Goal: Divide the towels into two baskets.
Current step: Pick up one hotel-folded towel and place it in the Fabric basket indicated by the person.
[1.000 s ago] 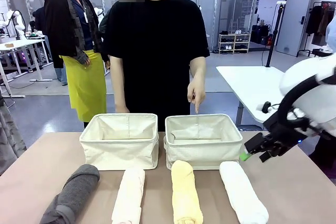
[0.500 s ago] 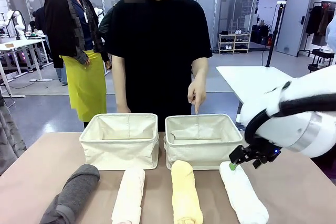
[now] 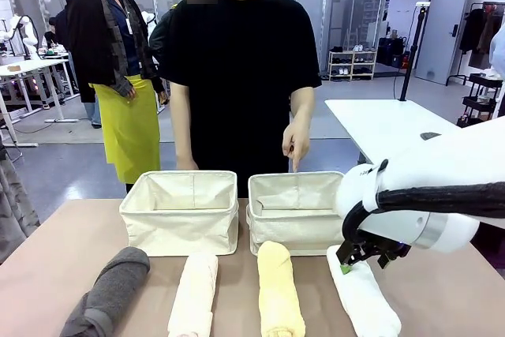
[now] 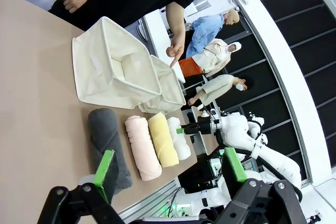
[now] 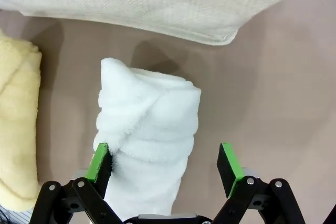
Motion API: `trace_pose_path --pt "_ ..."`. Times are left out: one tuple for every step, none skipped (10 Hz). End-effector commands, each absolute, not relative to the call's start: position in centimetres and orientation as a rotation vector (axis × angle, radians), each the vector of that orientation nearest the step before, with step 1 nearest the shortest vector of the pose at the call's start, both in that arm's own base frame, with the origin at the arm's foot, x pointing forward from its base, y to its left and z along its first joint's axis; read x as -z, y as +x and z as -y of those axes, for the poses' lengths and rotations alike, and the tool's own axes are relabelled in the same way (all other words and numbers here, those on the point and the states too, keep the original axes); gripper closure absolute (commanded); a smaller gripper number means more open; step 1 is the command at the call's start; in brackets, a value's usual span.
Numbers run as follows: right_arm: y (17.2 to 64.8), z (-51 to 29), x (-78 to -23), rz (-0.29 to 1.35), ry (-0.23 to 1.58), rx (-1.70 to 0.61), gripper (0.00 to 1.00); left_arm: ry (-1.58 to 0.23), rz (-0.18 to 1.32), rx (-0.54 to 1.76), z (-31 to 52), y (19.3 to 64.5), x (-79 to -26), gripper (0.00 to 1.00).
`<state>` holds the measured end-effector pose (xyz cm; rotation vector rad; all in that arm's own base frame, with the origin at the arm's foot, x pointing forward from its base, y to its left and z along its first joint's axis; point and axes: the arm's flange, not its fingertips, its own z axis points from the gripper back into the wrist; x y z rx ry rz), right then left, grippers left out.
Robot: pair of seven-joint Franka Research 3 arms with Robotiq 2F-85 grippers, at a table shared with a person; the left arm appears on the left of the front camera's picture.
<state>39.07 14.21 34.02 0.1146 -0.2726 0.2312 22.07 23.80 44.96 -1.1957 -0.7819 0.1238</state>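
Noted four rolled towels lying on the worktop (image 3: 442, 290) on the robot's side of the right-hand basket (image 3: 296, 230), none yet in a basket. Found the white towel (image 5: 149, 129) just off that basket's near right corner, apart from its wall. Found the pale yellow towel (image 3: 278, 290) with its end near that basket's front wall, and the cream-peach towel (image 3: 193, 293) and dark grey towel (image 3: 110, 290) farther to that basket's left. Recorded the left-hand basket (image 3: 180, 226) just beside the right-hand basket. Observed a person's hand (image 3: 295, 140) pointing down at the right-hand basket's far rim.

Found the right gripper (image 5: 164, 162) low over the white towel's end nearest that basket, fingers spread wide either side of the roll, one pad at its edge, nothing gripped. Found the left gripper (image 4: 169, 169) well off to that basket's left, fingers apart and empty.

Judged the step in hand as the first pick. Next move likely calls for lowering slightly, closing on the roll, lifting clear of the soft rim, then carrying over the right-hand basket.
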Motion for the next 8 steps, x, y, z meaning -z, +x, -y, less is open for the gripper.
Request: trace_pose_path --pt "32.65 -12.23 -31.73 0.236 0.127 -0.209 0.0 -1.207 0.809 -0.102 -24.06 21.9 -45.02 0.0" --pt "32.57 -12.36 -31.83 0.226 0.163 -0.204 0.0 -1.207 0.809 -0.102 -24.06 21.9 -45.02 0.0" --pt "32.46 -12.48 -31.9 0.221 0.186 -0.209 0.0 -1.207 0.809 -0.102 -24.06 21.9 -45.02 0.0" --pt "32.38 -12.5 -31.81 0.207 0.211 -0.212 0.0 -1.207 0.809 -0.102 -24.06 21.9 -45.02 0.0" --pt "32.36 -12.54 -31.69 0.19 0.23 -0.226 0.0 -1.207 0.809 -0.102 -24.06 21.9 -45.02 0.0" --pt "32.28 -12.53 -31.67 0.187 0.232 -0.234 0.07 -1.207 0.809 -0.102 -24.06 21.9 -45.02 0.0" --pt "32.25 -12.51 -31.73 0.19 0.221 -0.241 0.19 -1.207 0.809 -0.102 -24.06 21.9 -45.02 0.0" --pt "32.24 -12.46 -31.84 0.194 0.222 -0.238 0.26 -1.207 0.809 -0.102 -24.06 21.9 -45.02 0.0"
